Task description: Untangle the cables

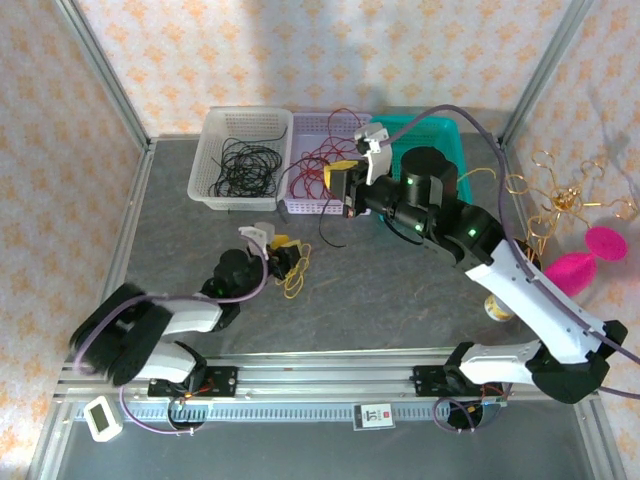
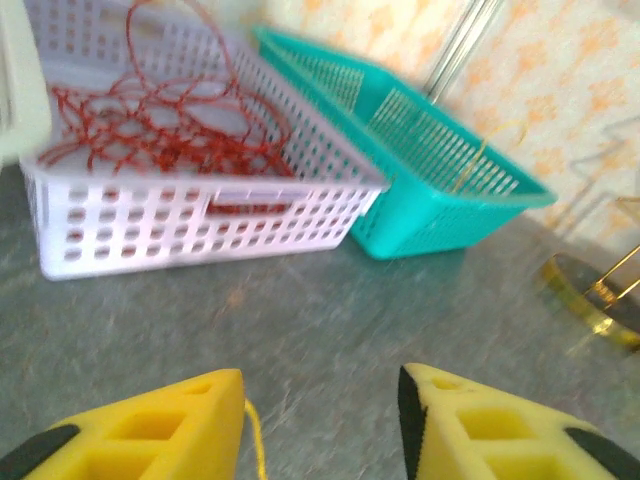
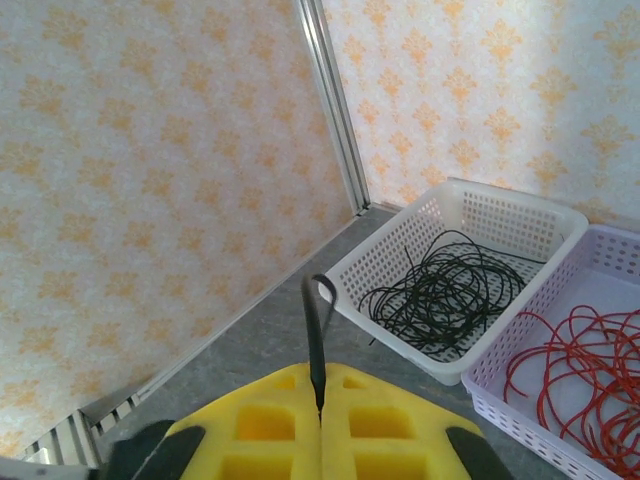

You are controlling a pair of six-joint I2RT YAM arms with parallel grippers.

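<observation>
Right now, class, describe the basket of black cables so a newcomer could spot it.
Three baskets line the table's far edge. Take the leftmost, the white basket. The lilac basket beside it holds red cables and the teal basket comes last; only this one holds black cables.

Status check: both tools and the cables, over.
Left tool open beside yellow cable. Right tool shut on black cable. Lilac basket close by right tool.

Black cables [image 1: 245, 165] coil in a white basket [image 1: 212, 150], red cables [image 1: 318, 165] in a lilac basket [image 1: 300, 207], a yellow cable [image 1: 293, 283] lies on the surface [image 1: 400, 290], and one black cable [image 3: 316, 340] is pinched in jaws.
</observation>
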